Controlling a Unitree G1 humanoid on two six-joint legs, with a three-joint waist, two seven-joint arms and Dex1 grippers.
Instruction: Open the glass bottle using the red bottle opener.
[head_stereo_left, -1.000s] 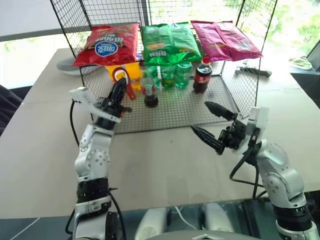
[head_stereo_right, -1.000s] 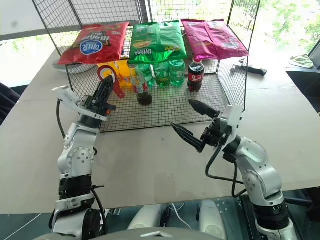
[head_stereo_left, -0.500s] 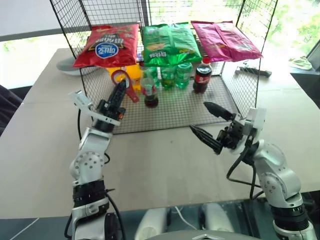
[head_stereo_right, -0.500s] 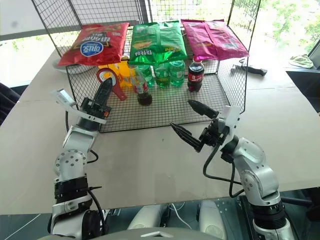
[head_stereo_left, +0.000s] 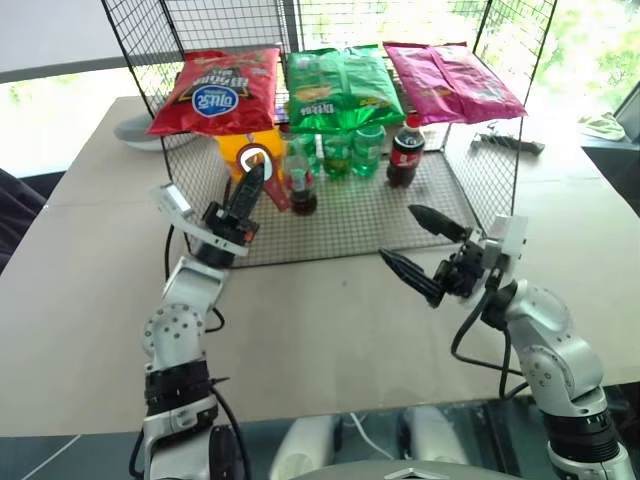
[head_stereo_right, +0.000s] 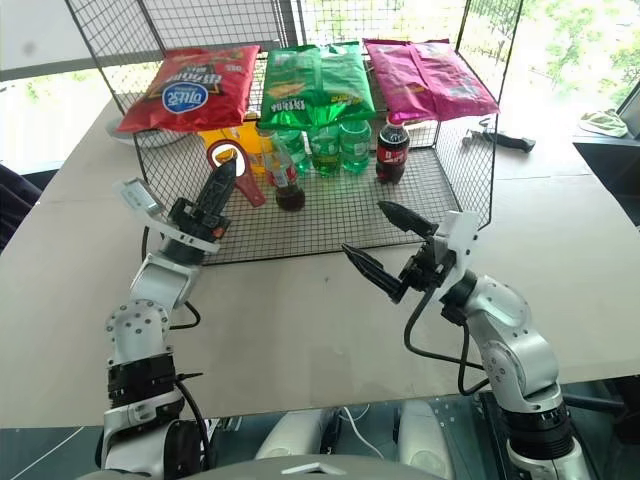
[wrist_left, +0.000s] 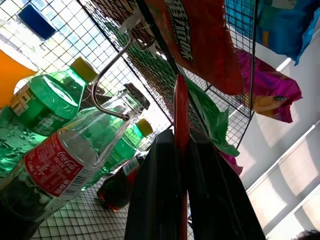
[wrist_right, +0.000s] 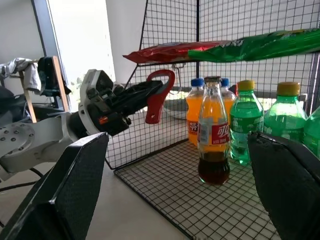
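Inside, the glass bottle (head_stereo_left: 298, 180) stands upright, holding dark cola.

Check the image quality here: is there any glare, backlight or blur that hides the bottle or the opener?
Head views: bright windows behind the rack, yet the glass bottle and red bottle opener read clearly. Left wrist view: strong backlight through the mesh, left gripper's fingers dark. Right wrist view: window glare beside the opener; the near fingers are blurred.
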